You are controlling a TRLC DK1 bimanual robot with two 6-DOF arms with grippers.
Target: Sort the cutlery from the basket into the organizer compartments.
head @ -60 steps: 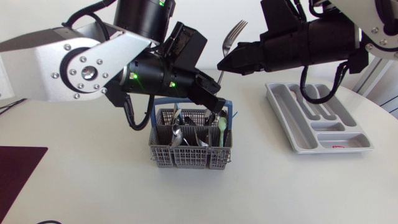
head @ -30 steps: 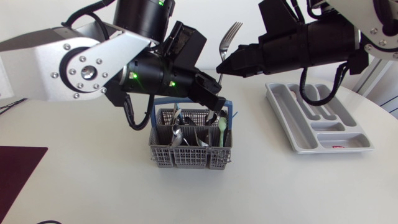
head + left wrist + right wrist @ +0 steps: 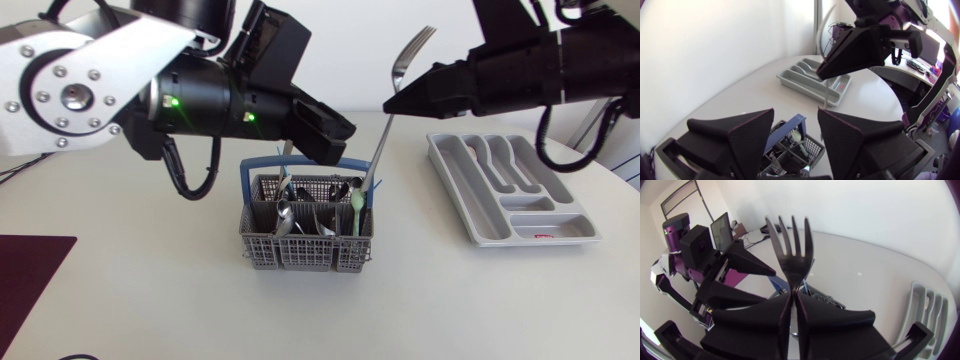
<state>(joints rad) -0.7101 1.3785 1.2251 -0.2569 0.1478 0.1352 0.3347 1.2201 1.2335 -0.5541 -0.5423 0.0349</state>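
Observation:
A steel fork point(image 3: 404, 70) hangs tines up above the grey basket point(image 3: 262, 250), its handle end just over the basket's right side. My right gripper point(image 3: 393, 104) is shut on the fork's neck; in the right wrist view the fork point(image 3: 790, 245) stands up from the pinched fingers. My left gripper point(image 3: 336, 140) hovers over the basket's back, open and holding nothing. In the left wrist view its fingers point(image 3: 747, 140) stand wide apart over the basket point(image 3: 790, 147), with the fork's handle point(image 3: 826, 92) ahead. The grey organizer point(image 3: 480, 225) lies at the right.
The basket has a blue handle point(image 3: 247, 178) and holds several pieces of cutlery, among them a pale green spoon point(image 3: 357, 208). The organizer's long compartments are empty. A dark mat point(image 3: 25, 270) lies at the table's left edge.
My left gripper has opened, let go of the fork and drawn back to the left. My right gripper has tightened on the fork and carried it up and to the right.

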